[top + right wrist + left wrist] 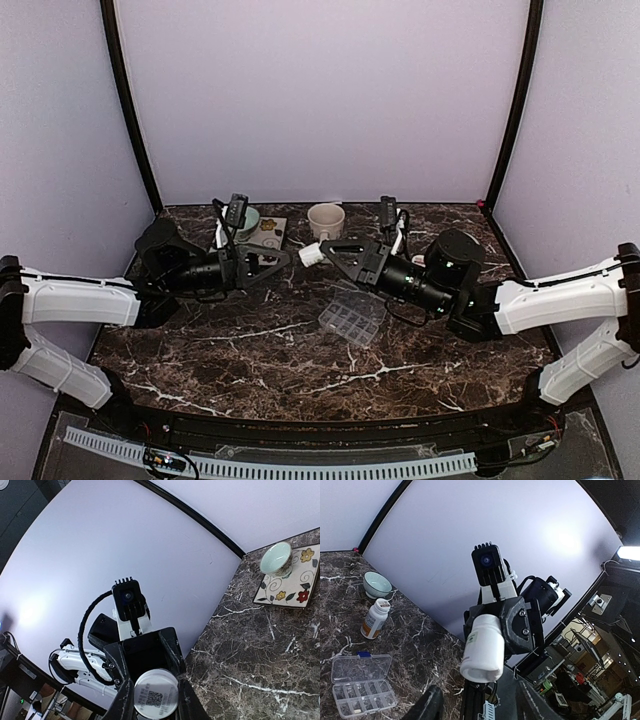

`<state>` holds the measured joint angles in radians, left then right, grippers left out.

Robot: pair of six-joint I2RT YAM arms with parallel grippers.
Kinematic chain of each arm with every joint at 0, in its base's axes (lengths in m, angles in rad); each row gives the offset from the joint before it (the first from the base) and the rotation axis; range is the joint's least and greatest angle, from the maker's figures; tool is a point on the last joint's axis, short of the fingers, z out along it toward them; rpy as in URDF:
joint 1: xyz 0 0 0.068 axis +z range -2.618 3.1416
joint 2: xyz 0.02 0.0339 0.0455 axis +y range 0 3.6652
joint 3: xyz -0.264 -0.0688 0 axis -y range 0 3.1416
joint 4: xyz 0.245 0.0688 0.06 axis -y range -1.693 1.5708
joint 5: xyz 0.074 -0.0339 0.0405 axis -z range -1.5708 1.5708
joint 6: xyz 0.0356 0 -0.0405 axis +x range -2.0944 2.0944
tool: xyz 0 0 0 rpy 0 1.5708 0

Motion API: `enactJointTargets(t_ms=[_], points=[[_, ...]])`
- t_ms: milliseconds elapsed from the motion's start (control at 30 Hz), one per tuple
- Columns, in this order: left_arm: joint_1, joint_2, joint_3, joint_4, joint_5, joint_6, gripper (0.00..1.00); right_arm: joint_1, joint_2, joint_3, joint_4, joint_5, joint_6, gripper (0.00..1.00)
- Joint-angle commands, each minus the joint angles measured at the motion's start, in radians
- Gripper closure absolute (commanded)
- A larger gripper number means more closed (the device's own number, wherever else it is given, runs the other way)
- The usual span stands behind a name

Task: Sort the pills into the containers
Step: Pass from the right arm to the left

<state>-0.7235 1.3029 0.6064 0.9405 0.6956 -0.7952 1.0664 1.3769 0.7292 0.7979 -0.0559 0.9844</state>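
A white pill bottle (pixel 310 255) hangs on its side above the table, with my right gripper (pixel 328 252) shut on its body. The right wrist view shows its coded base (pixel 156 700) between my right gripper's (pixel 155 703) fingers. The bottle's cap end (pixel 481 669) points at my left gripper (pixel 480 702), whose fingers (pixel 427 705) stand open, wide of the cap on either side. The clear containers tray (pixel 352 318) lies on the marble in front of the right arm, lid open, and also shows in the left wrist view (pixel 362 682). One loose pill shows in the tray.
A cream mug (pixel 326 220) stands at the back centre. A pale green bowl (pixel 276 558) sits on a floral plate (pixel 292 585) at the back left. A second pill bottle (pixel 375 619) with an orange label and another green bowl (pixel 376 583) stand beyond the tray.
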Motion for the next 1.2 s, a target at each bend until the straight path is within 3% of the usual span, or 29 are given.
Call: enactJointTargets(t_ms=[0,700,833,1167], points=[[-0.011,0.011,0.032,0.010,0.032,0.014,0.50,-0.003,0.021,0.009,0.083,-0.005,0.024,1.00],[-0.037,0.059,0.079,-0.017,0.027,0.049,0.51,-0.002,0.089,0.043,0.127,-0.036,0.050,1.00],[-0.041,0.060,0.086,-0.015,0.025,0.056,0.67,-0.002,0.095,0.043,0.132,-0.036,0.052,1.00],[-0.044,0.062,0.094,0.012,0.025,0.054,0.81,-0.001,0.098,0.040,0.135,-0.036,0.057,1.00]])
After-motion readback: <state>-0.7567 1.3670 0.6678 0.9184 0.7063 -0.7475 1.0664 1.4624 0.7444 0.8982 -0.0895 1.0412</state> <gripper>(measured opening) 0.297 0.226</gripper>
